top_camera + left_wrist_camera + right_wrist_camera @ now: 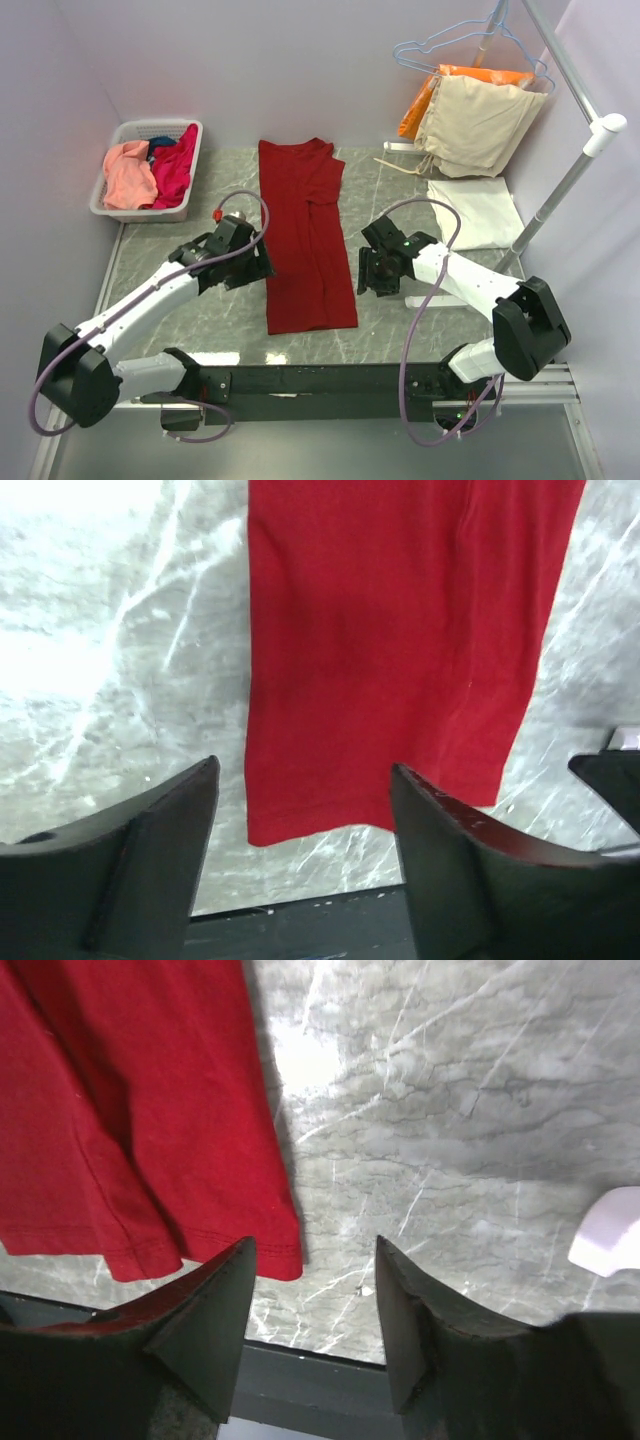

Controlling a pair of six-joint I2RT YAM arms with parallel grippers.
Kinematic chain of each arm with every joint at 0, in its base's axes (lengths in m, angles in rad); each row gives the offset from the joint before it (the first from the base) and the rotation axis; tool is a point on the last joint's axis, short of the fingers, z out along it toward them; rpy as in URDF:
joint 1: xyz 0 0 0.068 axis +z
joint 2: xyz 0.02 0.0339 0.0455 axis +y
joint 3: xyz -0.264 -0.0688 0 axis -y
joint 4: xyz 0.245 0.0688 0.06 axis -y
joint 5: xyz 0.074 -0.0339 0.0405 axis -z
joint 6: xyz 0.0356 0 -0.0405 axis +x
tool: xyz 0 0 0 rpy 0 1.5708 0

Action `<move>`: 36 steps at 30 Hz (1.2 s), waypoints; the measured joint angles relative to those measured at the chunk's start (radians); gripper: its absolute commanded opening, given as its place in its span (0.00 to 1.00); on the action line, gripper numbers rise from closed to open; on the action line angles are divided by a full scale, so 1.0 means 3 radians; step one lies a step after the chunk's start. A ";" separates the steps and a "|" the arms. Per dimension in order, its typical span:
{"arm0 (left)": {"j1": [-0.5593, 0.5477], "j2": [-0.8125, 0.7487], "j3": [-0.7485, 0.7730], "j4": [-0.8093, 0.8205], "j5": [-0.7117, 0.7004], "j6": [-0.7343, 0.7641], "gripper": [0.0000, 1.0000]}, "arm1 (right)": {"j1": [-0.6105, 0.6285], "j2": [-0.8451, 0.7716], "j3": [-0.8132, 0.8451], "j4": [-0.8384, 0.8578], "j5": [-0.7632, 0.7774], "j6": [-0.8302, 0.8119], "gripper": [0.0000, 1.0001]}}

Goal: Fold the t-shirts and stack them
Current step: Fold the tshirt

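- Centre: a dark red short-sleeved cloth t-shirt [305, 240] lies flat on the grey marbled table [198, 312]. It is folded lengthwise into a long narrow strip, with the collar at the far end and the hem toward the arm bases.
- Left side: the left gripper [258, 266] hovers just beside the strip's left edge. In its wrist view the two black fingers [150, 850] stand wide apart with nothing between them, and the hem's corner lies on the table beyond the gap.
- Right side: the right gripper [364, 278] hangs just beside the strip's right edge. Its black fingers [200, 1320] are likewise parted and empty. The hem's other corner shows next to one finger; contact with the cloth cannot be told.
- Far left corner: a white plastic lattice basket [135, 213] holds a crumpled salmon-pink t-shirt [128, 175], a magenta t-shirt [175, 165] and a glimpse of blue cloth [160, 145].
- Right of the table: a cream-white t-shirt [475, 212] lies folded flat, well apart from the red strip.
- Far right: beige and orange garments on wire hangers [480, 120] hang above it.
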State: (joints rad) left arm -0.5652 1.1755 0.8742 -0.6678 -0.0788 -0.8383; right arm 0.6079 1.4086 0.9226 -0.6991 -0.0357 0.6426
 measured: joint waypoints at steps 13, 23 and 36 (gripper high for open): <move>-0.0257 0.0080 -0.0713 0.0036 0.0345 -0.0429 0.49 | 0.0000 0.0000 -0.0249 0.0300 -0.0156 0.0041 0.50; -0.0366 0.0117 -0.1063 0.0357 0.0631 -0.0652 0.42 | 0.0048 0.0008 -0.0420 0.0456 -0.0301 0.0032 0.47; -0.0434 0.0170 -0.1185 0.0726 0.0735 -0.0927 0.41 | 0.0160 0.0191 -0.0661 0.0771 -0.0698 -0.0057 0.48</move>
State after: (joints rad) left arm -0.6952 1.2266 0.5186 -0.4500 0.1417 -1.1164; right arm 0.6559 1.4658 0.7242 -0.4679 -0.2451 0.6254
